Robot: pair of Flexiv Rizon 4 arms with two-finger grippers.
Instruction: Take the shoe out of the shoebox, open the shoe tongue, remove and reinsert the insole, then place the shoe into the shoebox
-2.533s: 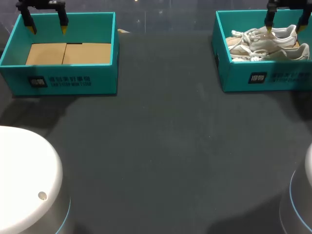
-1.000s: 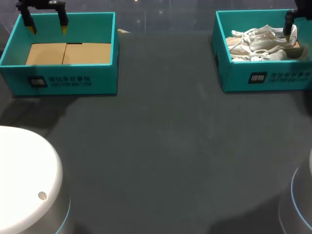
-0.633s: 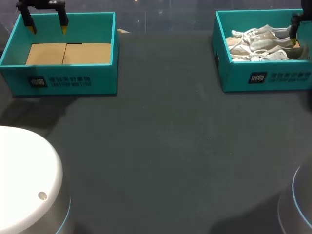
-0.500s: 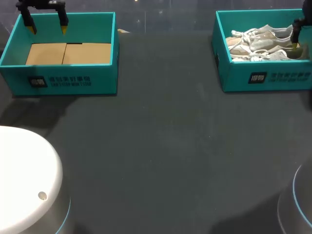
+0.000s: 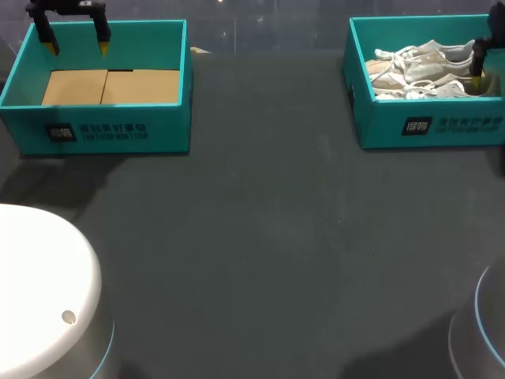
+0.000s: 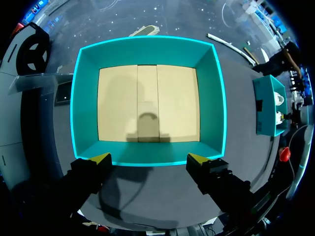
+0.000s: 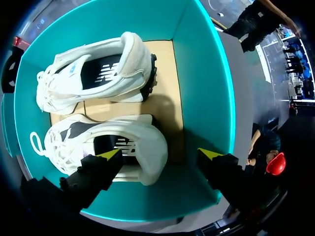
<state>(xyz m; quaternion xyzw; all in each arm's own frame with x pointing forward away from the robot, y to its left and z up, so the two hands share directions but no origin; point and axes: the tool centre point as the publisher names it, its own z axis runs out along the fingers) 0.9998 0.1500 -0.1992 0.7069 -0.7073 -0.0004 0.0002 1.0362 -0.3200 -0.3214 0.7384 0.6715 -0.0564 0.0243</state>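
Two white shoes lie side by side in the teal shoebox (image 5: 430,126) at the back right, one (image 5: 430,54) behind the other (image 5: 432,85). My right gripper (image 7: 160,155) hangs open low inside that box at the heel end. The heel of one shoe (image 7: 118,142) sits between its fingers, against one of them; the other shoe (image 7: 98,73) lies ahead. In the head view only one of its fingers (image 5: 476,57) shows. My left gripper (image 5: 75,33) is open above the near edge of a second, empty teal box (image 5: 102,130), which lies ahead of it (image 6: 148,158).
The empty box (image 6: 147,152) has a bare cardboard floor (image 6: 147,103). Between the two boxes stretches the dark table top (image 5: 260,237). White robot bases (image 5: 39,292) stand at the near corners.
My right gripper has shifted right and lower into the shoebox, towards the shoes' heels. The left arm has not moved.
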